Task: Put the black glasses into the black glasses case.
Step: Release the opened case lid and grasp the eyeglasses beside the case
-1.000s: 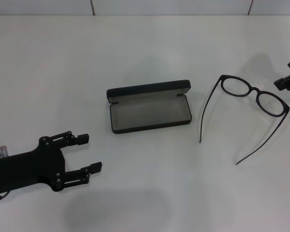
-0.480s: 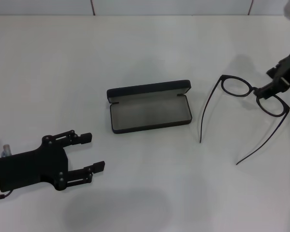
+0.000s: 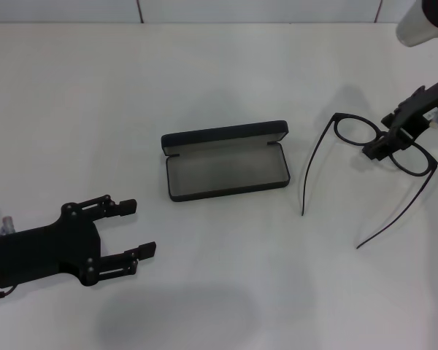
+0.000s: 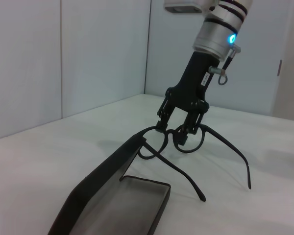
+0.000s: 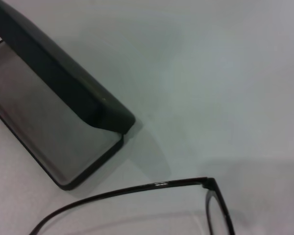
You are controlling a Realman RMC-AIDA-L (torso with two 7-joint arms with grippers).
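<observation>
Black glasses (image 3: 383, 142) stand unfolded right of the open black case (image 3: 226, 169).

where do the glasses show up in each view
Head view: the glasses lie right of centre on the table, the right gripper over their bridge.
Left wrist view: glasses in the middle, beyond the case, under that gripper.
Right wrist view: only one temple and a lens rim along the bottom edge.
Shared landmark: the open case.

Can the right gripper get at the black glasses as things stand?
Probably yes: the right gripper hangs open, fingers straddling the bridge of the black glasses, with nothing in between.
</observation>
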